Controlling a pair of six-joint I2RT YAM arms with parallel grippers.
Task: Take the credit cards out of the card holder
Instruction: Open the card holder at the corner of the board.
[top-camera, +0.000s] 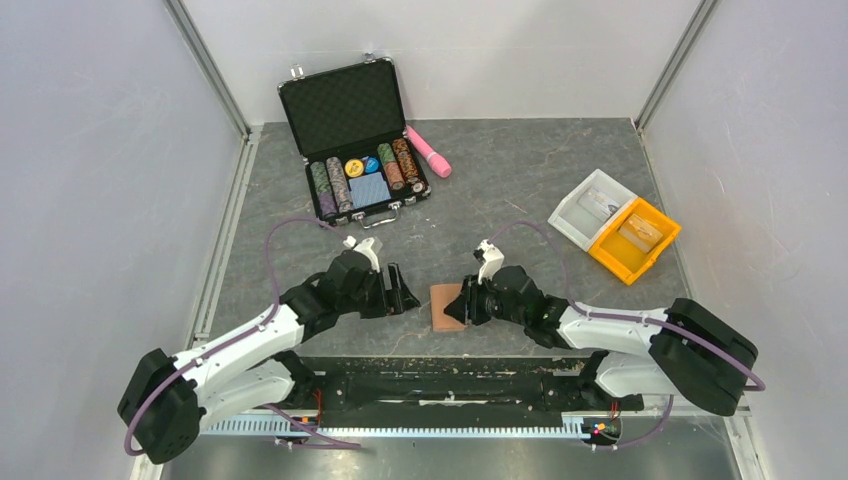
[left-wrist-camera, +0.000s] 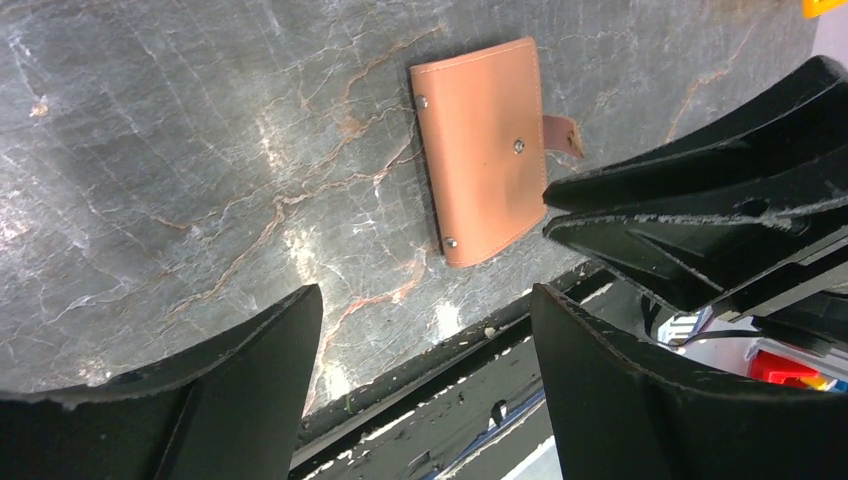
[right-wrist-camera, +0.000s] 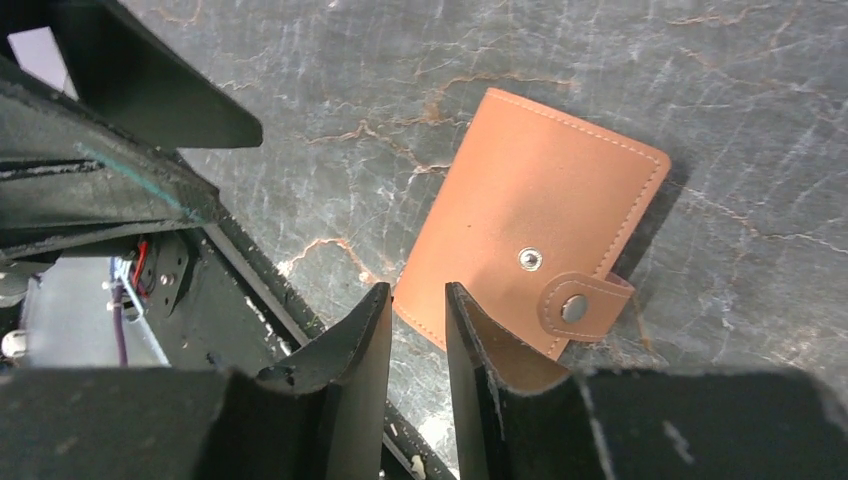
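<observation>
Tan and leather-like, the card holder (top-camera: 447, 305) lies flat and folded shut on the grey marbled counter (top-camera: 520, 170), directly between the two pincers. The left pincer (top-camera: 405, 290) is just to one side of it and the right pincer (top-camera: 465, 300) is at its other edge.

In the left wrist view the holder (left-wrist-camera: 485, 150) lies ahead of the left pincer (left-wrist-camera: 425, 385) and apart from it. That pincer's fingers (left-wrist-camera: 250, 390) are spread wide with only bare counter between them, so it has hold of nothing.

In the right wrist view the right pincer (right-wrist-camera: 418, 370) has its jaws drawn close, with only a narrow slit between them. Its tips sit at the near edge of the holder (right-wrist-camera: 540, 240), just beside the small closing tab (right-wrist-camera: 580, 305). Nothing is visibly clamped in the slit. Whether the tips touch the leather cannot be told.

The tab curls round the holder's edge, beside the metal stud (right-wrist-camera: 530, 260) on the cover and not over it. No credit cards show.

Well beyond the left pincer, at the far side of the counter, an open black case (top-camera: 350, 135) holds rows of poker chips. A pink cylinder (top-camera: 428, 151) lies just beside the case. Beyond and outward of the right pincer, a white bin (top-camera: 590, 208) and a yellow bin (top-camera: 635, 238) touch each other.
</observation>
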